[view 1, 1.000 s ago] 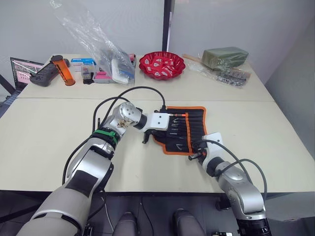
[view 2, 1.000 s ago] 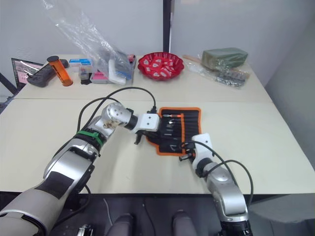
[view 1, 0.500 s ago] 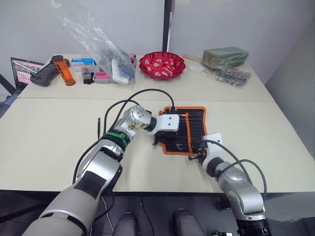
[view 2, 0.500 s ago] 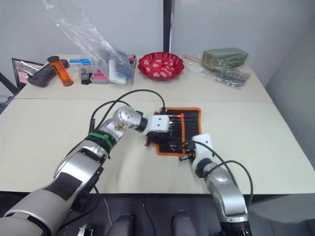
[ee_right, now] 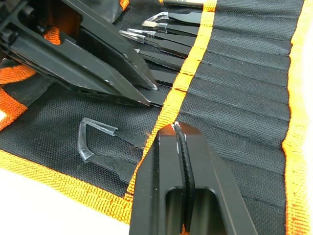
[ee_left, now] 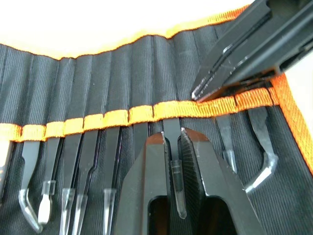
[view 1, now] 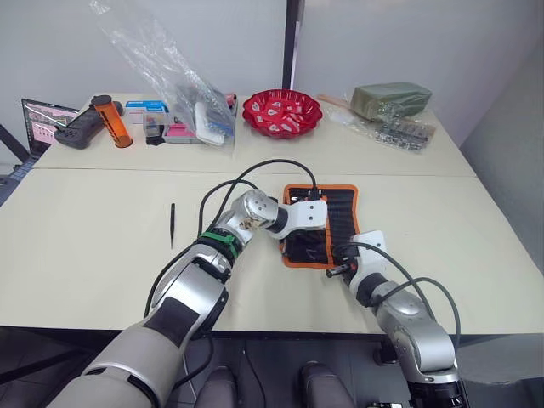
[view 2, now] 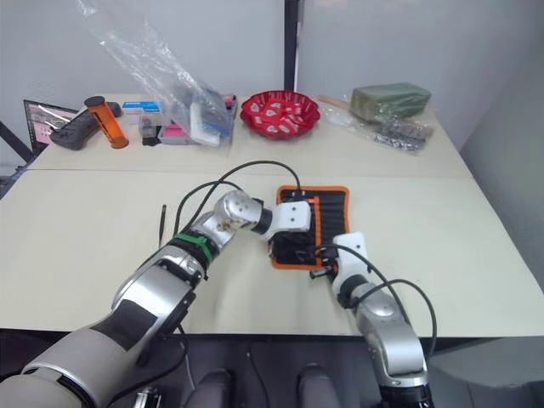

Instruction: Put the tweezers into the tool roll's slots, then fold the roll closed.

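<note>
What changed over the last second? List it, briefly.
The left hand swept toward the robot's right, from the tool roll's left edge to over its pockets, and now closes around a slotted tweezer. That uncovered a loose tweezer on the table. The right hand stayed shut at the roll's near edge, and the roll stayed open.

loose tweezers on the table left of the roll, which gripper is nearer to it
Left. The left gripper is over the tool roll, well to the right of the loose tweezers; the right gripper is at the roll's near edge, farther off.
</note>
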Available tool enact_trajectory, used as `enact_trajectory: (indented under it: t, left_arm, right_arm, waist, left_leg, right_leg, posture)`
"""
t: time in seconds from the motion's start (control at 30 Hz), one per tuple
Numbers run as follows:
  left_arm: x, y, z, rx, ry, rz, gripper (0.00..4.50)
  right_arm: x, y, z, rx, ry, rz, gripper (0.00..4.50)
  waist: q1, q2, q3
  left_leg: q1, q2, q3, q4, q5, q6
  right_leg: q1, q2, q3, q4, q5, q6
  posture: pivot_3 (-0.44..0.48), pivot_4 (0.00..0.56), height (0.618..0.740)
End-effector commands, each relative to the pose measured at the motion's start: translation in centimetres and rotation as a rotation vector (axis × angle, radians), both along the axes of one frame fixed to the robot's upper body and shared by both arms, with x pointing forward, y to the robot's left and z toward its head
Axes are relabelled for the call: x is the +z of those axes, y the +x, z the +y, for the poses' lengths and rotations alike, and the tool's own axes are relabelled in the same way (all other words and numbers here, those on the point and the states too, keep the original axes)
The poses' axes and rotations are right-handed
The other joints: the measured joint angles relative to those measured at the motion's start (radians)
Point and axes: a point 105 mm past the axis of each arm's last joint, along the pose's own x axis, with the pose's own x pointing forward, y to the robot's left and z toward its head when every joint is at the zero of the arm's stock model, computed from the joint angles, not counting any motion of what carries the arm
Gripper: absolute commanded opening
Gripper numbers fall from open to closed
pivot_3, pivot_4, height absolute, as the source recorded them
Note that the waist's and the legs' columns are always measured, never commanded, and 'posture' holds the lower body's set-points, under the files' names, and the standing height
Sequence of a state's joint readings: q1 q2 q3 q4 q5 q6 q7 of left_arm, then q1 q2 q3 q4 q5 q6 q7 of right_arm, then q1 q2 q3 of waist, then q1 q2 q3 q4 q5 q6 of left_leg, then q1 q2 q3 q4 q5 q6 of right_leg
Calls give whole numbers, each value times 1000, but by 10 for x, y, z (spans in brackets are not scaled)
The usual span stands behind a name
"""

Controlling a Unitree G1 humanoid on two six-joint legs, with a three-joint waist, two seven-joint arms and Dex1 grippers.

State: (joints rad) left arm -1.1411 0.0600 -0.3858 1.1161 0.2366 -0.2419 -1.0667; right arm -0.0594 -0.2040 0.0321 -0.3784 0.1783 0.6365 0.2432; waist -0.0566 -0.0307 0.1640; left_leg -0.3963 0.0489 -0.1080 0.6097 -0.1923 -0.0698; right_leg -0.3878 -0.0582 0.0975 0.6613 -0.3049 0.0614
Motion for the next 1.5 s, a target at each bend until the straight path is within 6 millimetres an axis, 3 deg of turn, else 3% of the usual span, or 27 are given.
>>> enact_trajectory:
  t: [0.03, 0.17, 0.23, 0.4, 0.5, 0.57, 0.6, 0.77, 0.93, 1.03, 1.13, 1.33, 1.5]
  left_arm:
    - [21, -3, -18, -47, -62, -40, 11]
    - [23, -4, -15, -52, -76, -28, 11]
    - [26, 0, -11, -29, -90, -16, 985]
    - [36, 12, 17, 97, -174, 143, 2670]
    - [43, 19, 38, 146, -197, 140, 3679]
    - [61, 26, 52, 192, -251, 132, 4335]
    - [74, 28, 60, 211, -287, 123, 4445]
    - [108, 35, 100, 331, -410, 115, 4445]
    - [113, 45, 159, 564, -509, 84, 4445]
    - [107, 47, 206, 748, -558, 22, 4445]
    - [88, 33, 256, 943, -605, 11, 4445]
    - [59, 1, 305, 1191, -620, -42, 4445]
    - [27, -42, 353, 1420, -618, -75, 4445]
  right_arm:
    - [-10, -5, 11, 37, 12, 40, 0]
    - [-10, -5, 12, 44, 13, 43, 0]
    - [-10, -4, 12, 46, 12, 44, 0]
    - [-11, -2, 9, 50, 6, 45, 0]
    - [-12, -2, 9, 52, 5, 47, 0]
    - [-14, -3, 10, 62, 1, 52, 0]
    - [-15, -3, 11, 68, 1, 55, 0]
    - [-17, -2, 14, 92, -2, 61, 0]
    - [-20, -1, 14, 108, -8, 64, 0]
    - [-21, -1, 16, 120, -11, 63, 0]
    - [-23, -1, 19, 146, -12, 64, 0]
    - [-24, 6, 21, 166, -15, 52, 0]
    - [-26, 9, 25, 195, -12, 53, 0]
  waist:
    - [1, 0, 0]
    - [2, 0, 0]
    - [2, 0, 0]
    - [-12, 0, 0]
    - [-15, 1, 0]
    - [-13, 1, 0]
    - [-13, 1, 0]
    - [-14, 1, 0]
    - [-21, 1, -1]
    - [-22, 1, 0]
    - [-24, 1, 0]
    - [-14, 1, -1]
    - [-28, 0, -1]
  left_leg:
    - [0, 0, 0, 0, 0, 0]
    - [0, 0, 0, 0, 0, 0]
    - [0, 0, 0, 0, 0, 0]
    - [1, 0, 0, 0, 0, 0]
    - [2, 0, 0, -1, 0, 0]
    - [2, 0, 0, -1, 0, 0]
    - [1, 0, 0, 0, 0, 0]
    - [2, 0, 0, 0, 0, 0]
    - [6, 1, 0, -2, 0, 0]
    - [6, 1, 0, -1, 0, 0]
    - [6, 2, 0, -2, 0, 0]
    - [7, 2, 0, -1, 0, 0]
    - [10, 3, 0, -3, 0, 0]
  right_leg:
    - [0, 0, 0, 0, 0, 0]
    - [0, 0, 0, 0, 0, -1]
    - [0, 0, 0, 0, 0, -1]
    - [0, 0, 0, 2, 0, -1]
    - [0, 0, 0, 2, 0, -1]
    - [0, 0, 0, 2, 1, -1]
    - [0, 0, 0, 2, 1, -1]
    - [0, 0, 0, 3, 1, -1]
    - [1, 0, 0, 3, 1, -2]
    - [1, 0, 0, 4, 1, -3]
    - [1, 0, 0, 4, 2, -4]
    - [2, 0, 0, 4, 3, -5]
    - [3, 1, 1, 4, 3, -5]
  posture:
    - [0, 150, 735]
    - [0, 150, 735]
    - [0, 150, 735]
    - [0, 150, 735]
    - [0, 150, 735]
    - [0, 150, 735]
    - [0, 150, 735]
    - [0, 150, 735]
    - [0, 150, 735]
    - [0, 150, 735]
    - [0, 150, 735]
    - [0, 150, 735]
    - [0, 150, 735]
